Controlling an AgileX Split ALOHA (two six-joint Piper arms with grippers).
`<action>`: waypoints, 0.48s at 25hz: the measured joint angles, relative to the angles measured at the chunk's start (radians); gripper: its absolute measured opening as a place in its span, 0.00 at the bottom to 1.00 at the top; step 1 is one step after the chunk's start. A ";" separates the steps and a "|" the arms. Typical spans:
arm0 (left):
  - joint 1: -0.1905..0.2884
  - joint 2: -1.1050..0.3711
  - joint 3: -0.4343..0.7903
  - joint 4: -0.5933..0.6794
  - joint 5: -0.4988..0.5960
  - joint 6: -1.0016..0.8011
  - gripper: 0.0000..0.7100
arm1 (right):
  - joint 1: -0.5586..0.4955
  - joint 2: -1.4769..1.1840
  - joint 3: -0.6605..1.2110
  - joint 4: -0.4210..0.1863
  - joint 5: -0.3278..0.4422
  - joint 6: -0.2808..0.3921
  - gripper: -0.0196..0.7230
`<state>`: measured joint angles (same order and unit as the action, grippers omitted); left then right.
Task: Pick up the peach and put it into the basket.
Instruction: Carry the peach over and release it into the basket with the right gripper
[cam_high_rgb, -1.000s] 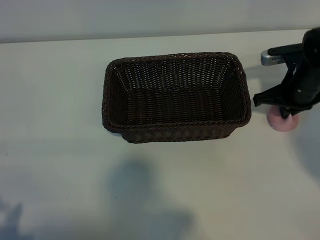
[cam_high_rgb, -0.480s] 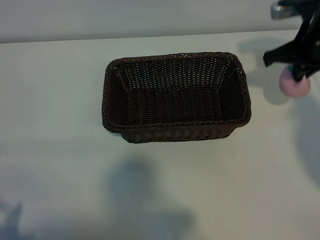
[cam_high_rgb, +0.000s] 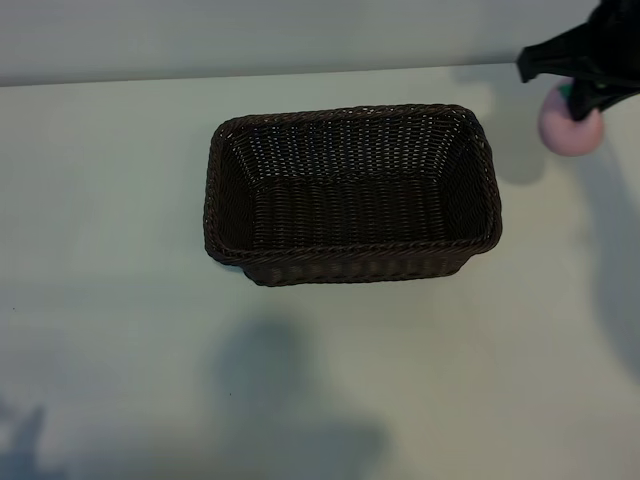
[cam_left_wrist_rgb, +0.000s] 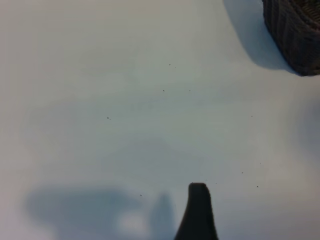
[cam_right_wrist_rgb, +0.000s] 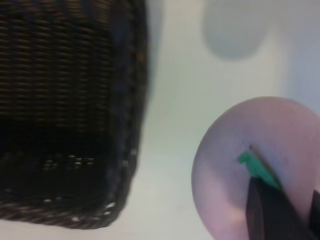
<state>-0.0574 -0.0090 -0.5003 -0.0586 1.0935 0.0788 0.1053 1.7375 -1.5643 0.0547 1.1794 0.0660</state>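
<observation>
Starting nearest the camera in the exterior view, the table (cam_high_rgb: 120, 380) below the basket (cam_high_rgb: 352, 195) carries only soft shadows. The left end effector (cam_left_wrist_rgb: 198, 210) appears solely in its own wrist view, where one dark fingertip shows above bare table with a corner of the basket well apart from it; its fingers stand wide apart and nothing is between them.

At mid-table, the basket sits upright with its opening up, and no object is visible inside it.

Beyond the basket's right end, toward the far edge of the table, the right end effector (cam_high_rgb: 578, 85) is clamped on the peach (cam_high_rgb: 571, 128), fingers drawn together at the fruit's top by the green leaf (cam_right_wrist_rgb: 257, 167). The peach hangs under the dark fingers (cam_right_wrist_rgb: 272, 212), raised clear of the table, with its shadow cast on the surface near the basket's far right corner. In the right wrist view the peach lies just beside the basket's outer rim, not over the opening.
</observation>
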 joint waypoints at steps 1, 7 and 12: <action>0.000 0.000 0.000 0.000 0.000 0.000 0.84 | 0.014 0.000 0.000 0.006 -0.003 0.000 0.08; 0.000 0.000 0.000 0.000 0.000 0.000 0.84 | 0.141 0.000 0.000 0.015 -0.030 0.000 0.08; 0.000 0.000 0.000 0.000 0.000 0.000 0.83 | 0.246 0.007 0.000 0.018 -0.084 0.000 0.08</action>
<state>-0.0574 -0.0090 -0.5003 -0.0586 1.0935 0.0788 0.3512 1.7445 -1.5644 0.0730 1.0953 0.0660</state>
